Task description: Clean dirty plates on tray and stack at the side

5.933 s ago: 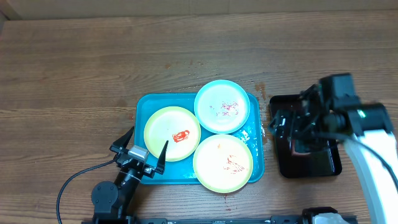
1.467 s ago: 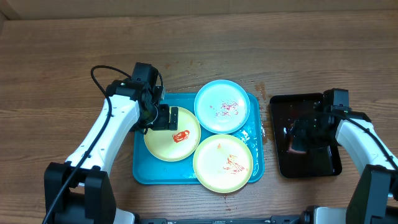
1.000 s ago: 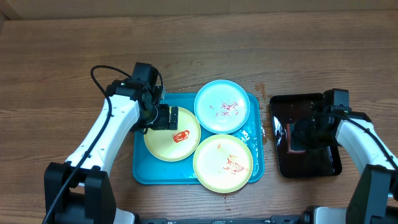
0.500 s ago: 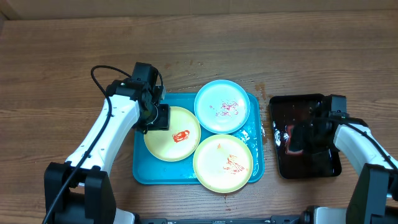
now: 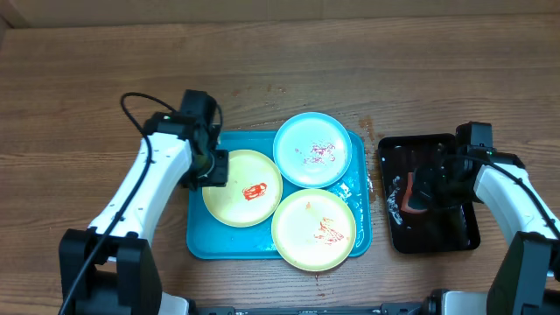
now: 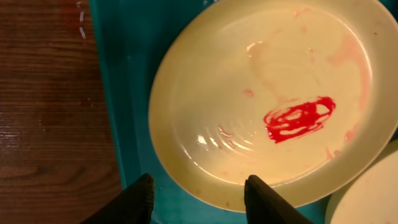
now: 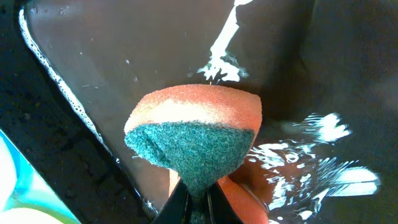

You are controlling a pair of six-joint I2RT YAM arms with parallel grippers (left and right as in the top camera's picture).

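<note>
The right gripper [image 7: 193, 196] squeezes the sponge [image 7: 193, 134] over the black tray [image 5: 455, 232], at the right of the frame. The plates [image 5: 312, 150] sit on the blue tray [image 5: 199, 245] to its left. The left gripper [image 6: 199, 186] has its jaws apart above the smeared plate's [image 6: 267, 74] left rim.

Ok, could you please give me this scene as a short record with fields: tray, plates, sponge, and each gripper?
tray: turquoise tray, holding all three plates
plates: left yellow-green plate, red smear; blue plate, red specks; front yellow-green plate, orange-red marks
sponge: orange with green pad, over the wet black tray
left gripper: open, fingers above the left plate's rim
right gripper: shut on the sponge
</note>
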